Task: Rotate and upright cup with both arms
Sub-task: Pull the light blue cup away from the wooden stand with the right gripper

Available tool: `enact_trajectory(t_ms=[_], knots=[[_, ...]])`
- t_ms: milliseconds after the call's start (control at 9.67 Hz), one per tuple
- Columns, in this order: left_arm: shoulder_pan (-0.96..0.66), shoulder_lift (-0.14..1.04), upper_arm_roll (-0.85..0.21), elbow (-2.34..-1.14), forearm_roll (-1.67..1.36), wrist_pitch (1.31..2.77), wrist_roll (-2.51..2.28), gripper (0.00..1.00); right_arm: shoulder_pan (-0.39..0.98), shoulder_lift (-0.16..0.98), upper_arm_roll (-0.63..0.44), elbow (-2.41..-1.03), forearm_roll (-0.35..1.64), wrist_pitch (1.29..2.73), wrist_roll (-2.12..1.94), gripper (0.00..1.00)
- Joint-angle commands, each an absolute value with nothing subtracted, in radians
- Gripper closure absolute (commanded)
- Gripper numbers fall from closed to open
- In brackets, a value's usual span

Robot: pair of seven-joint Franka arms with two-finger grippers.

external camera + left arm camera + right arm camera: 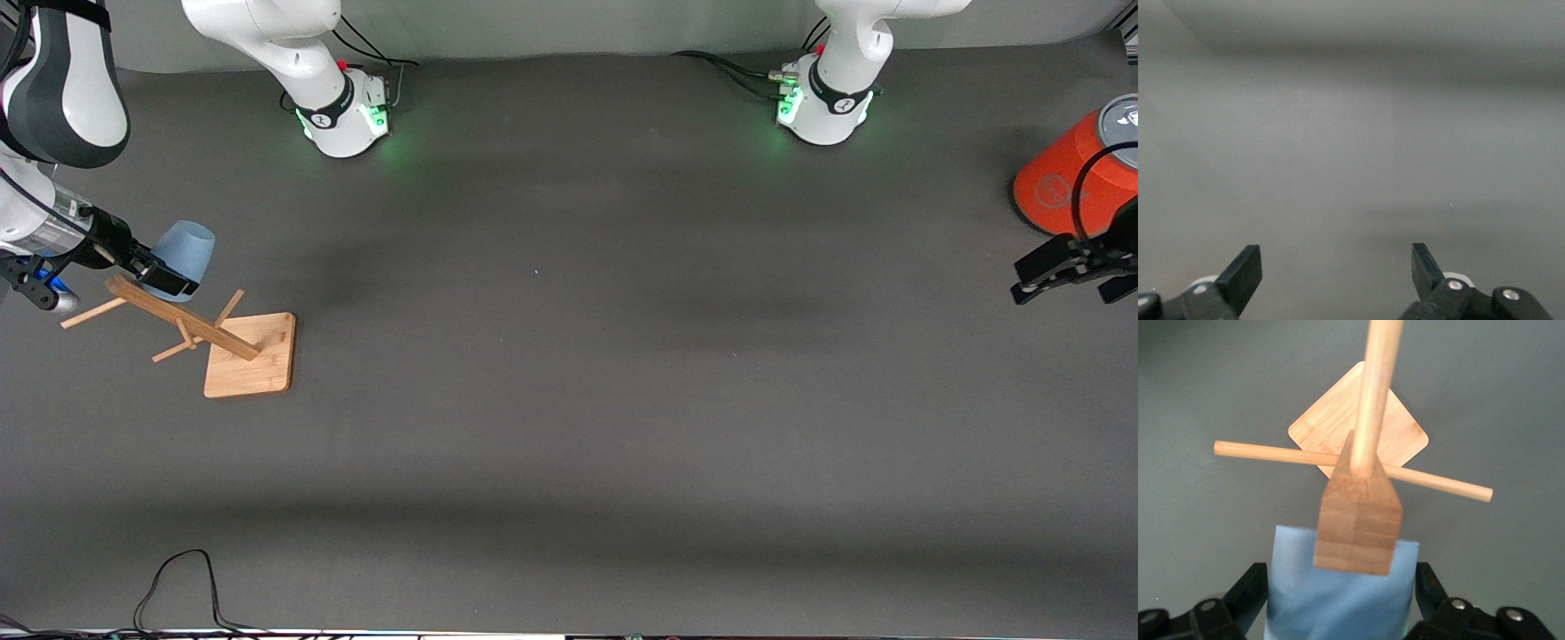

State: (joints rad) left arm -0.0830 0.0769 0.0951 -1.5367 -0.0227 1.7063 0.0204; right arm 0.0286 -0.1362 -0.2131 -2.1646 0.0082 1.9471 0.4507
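My right gripper (163, 276) is just starting to close around the pale blue cup (187, 250), which hangs on its side in the air, at the top of the tilted post of a wooden rack (182, 318). In the right wrist view the cup (1338, 603) fills the space between the fingers (1253, 587) of the gripper (1341, 580), and the rack's post top (1358, 533) partly covers it. My left gripper (1033, 280) is open and empty, over the table beside the orange can. Its wrist view shows the gripper (1337, 260) over bare grey mat.
The rack's square wooden base (253, 366) rests on the mat toward the right arm's end, with pegs (89, 313) sticking out. A large orange can with a grey lid (1067, 182) stands toward the left arm's end. A black cable (178, 578) loops at the table's front edge.
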Motion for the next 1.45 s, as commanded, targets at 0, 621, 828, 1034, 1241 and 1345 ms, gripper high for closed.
enact_trajectory(t_ms=[0, 621, 828, 1034, 1241, 1345], knots=[[-0.091, 0.090, 0.101, -1.529, -0.035, 1.720, 0.037, 0.00, 0.040, -0.150, -0.218, -2.175, 0.011, 1.965, 0.472, 0.31], [-0.066, 0.100, 0.107, -1.536, -0.094, 1.703, 0.155, 0.00, 0.041, -0.251, -0.221, -2.174, 0.011, 1.866, 0.526, 0.38], [-0.069, 0.101, 0.106, -1.532, -0.095, 1.718, 0.155, 0.00, 0.081, -0.317, -0.213, -2.175, 0.011, 1.789, 0.618, 0.38], [-0.066, 0.101, 0.107, -1.532, -0.133, 1.710, 0.155, 0.00, 0.164, -0.379, -0.212, -2.175, 0.011, 1.723, 0.748, 0.38], [-0.061, 0.100, 0.109, -1.535, -0.132, 1.662, 0.153, 0.00, 0.292, -0.416, -0.210, -2.172, 0.009, 1.689, 0.941, 0.38], [-0.061, 0.100, 0.109, -1.532, -0.123, 1.661, 0.153, 0.00, 0.383, -0.416, -0.210, -2.168, 0.009, 1.689, 1.072, 0.38]])
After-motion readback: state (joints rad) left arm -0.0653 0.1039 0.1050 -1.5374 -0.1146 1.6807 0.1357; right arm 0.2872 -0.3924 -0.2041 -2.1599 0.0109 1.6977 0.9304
